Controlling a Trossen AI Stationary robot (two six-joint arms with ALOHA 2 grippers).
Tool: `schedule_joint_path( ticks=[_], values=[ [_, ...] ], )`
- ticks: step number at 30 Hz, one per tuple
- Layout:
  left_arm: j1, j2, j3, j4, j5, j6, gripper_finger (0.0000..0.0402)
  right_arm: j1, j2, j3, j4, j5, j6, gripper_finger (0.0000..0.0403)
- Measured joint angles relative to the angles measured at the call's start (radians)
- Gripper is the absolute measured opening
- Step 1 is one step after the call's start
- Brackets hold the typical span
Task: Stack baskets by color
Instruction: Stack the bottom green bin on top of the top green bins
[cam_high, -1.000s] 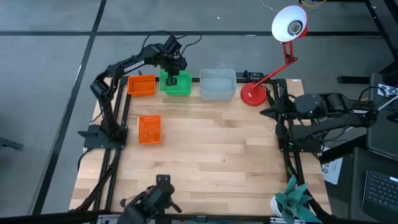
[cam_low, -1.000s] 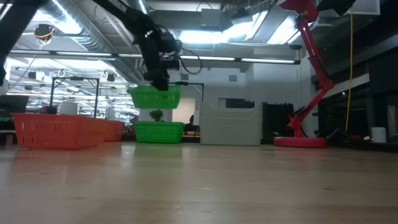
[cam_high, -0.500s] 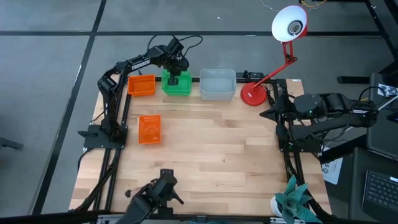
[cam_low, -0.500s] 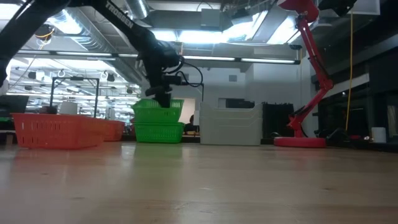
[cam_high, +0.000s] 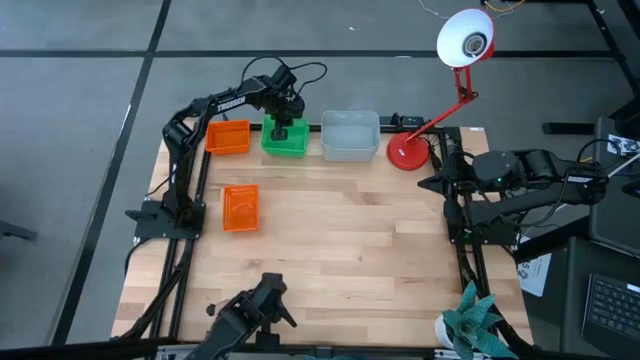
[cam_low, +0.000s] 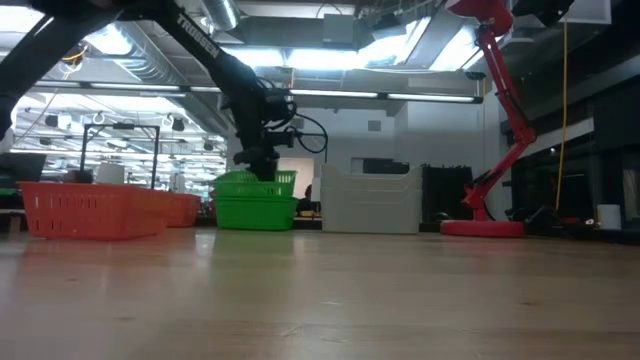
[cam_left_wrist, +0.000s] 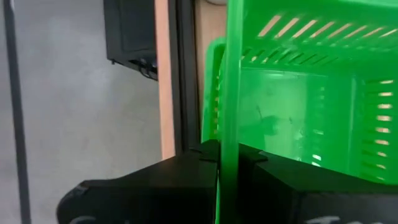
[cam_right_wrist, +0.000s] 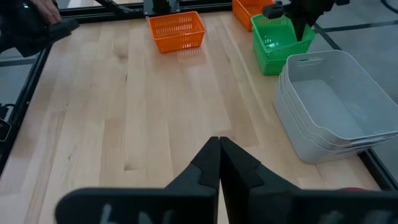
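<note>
The left gripper (cam_high: 282, 122) hides part of the green baskets' (cam_high: 284, 139) rim; two are nested there.

A pale wooden worktop (cam_high: 340, 250) stands on a grey floor (cam_high: 80, 120) crossed by dark seams. At the worktop's far right corner sits a red-based desk lamp (cam_high: 408, 152), its white-lined shade (cam_high: 465, 38) unlit. A green plant (cam_high: 478, 318) shows past the near right corner. In the low view, ceiling strip lights (cam_low: 330, 58) shine over the room behind.
</note>
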Motion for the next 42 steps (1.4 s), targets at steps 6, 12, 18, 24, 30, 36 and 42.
schedule_joint_path(
  ticks=[6, 12, 18, 24, 30, 36, 42],
  values=[
    [-0.009, 0.005, 0.0, -0.012, -0.038, -0.032, 0.0, 0.0, 0.0, 0.0, -0.001, 0.0, -0.002, 0.0007],
    [-0.021, 0.006, 0.0, -0.015, -0.059, -0.033, 0.0012, 0.0, 0.0, 0.0, -0.001, 0.0, -0.004, 0.0007],
    [-0.028, 0.006, 0.0, -0.015, -0.059, -0.062, 0.0053, 0.0, 0.0, 0.0, -0.002, 0.0, -0.004, 0.0007],
    [-0.038, 0.006, 0.0, -0.019, -0.061, -0.062, 0.0087, 0.0, 0.0, 0.0, -0.002, 0.0, -0.004, 0.0007],
    [-0.069, 0.006, 0.049, -0.058, -0.148, -0.064, 0.0095, 0.0, 0.0, 0.0, -0.021, 0.0, -0.004, 0.0007],
    [-0.119, 0.006, 0.195, -0.159, -0.233, -0.113, 0.0095, 0.0, 0.0, 0.0, -0.021, -0.008, -0.004, 0.0007],
    [-0.156, 0.005, 0.299, -0.345, -0.258, -0.258, 0.0092, 0.0, 0.0, 0.0, -0.04, -0.01, 0.0, 0.0007]
  ],
)
